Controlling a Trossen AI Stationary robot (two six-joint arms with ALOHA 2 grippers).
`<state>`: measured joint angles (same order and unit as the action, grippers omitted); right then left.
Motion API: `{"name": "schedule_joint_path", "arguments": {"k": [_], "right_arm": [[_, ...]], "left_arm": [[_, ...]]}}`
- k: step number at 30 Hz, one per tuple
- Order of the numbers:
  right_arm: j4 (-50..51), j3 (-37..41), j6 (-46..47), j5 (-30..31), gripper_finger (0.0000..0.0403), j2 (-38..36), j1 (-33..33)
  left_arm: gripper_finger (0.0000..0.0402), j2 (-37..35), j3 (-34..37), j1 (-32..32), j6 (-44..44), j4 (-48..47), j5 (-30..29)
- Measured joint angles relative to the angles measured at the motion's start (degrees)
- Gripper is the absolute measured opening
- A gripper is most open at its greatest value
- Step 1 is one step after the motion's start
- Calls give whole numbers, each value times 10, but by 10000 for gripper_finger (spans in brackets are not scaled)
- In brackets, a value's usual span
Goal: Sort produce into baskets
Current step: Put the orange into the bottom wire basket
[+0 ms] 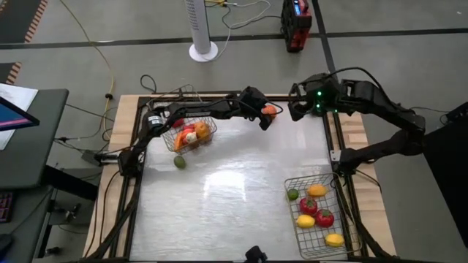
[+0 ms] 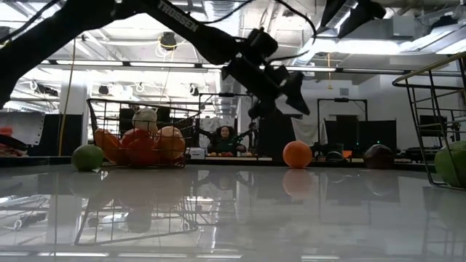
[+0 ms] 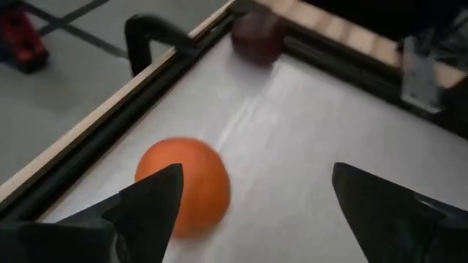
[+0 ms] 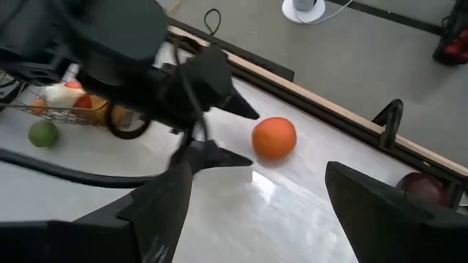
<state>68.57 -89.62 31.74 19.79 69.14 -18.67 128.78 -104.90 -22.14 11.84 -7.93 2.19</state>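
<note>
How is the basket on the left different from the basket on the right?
The left basket sits near the far edge of the table, flat but turned at an angle; the right basket lies flat at the near right corner. The left basket holds orange, red and white produce piled together; the right basket holds spread-out yellow, red and green pieces. A green fruit lies just outside the left basket; none beside the right one. Both are silver wire mesh.
</note>
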Motion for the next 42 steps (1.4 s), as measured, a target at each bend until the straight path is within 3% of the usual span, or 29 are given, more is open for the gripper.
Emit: {"name": "schedule_joint_path", "arguments": {"k": [7,20,25,29,35,42], "right_arm": [[-6,5,11,17,341,5,32],[-36,30,34,17,341,1,53],[-45,30,27,14,341,1,53],[-45,30,10,13,341,1,46],[-62,30,-22,12,340,1,27],[-72,30,-26,-2,340,2,16]], "left_arm": [[350,31,-5,-1,-32,15,-52],[348,45,-11,-3,-64,14,-41],[327,45,-11,-12,-61,11,-24],[306,40,-45,-17,-32,-52,-5],[271,-34,-65,-8,-68,-63,-16],[232,-58,-49,7,-86,-68,-9]]}}
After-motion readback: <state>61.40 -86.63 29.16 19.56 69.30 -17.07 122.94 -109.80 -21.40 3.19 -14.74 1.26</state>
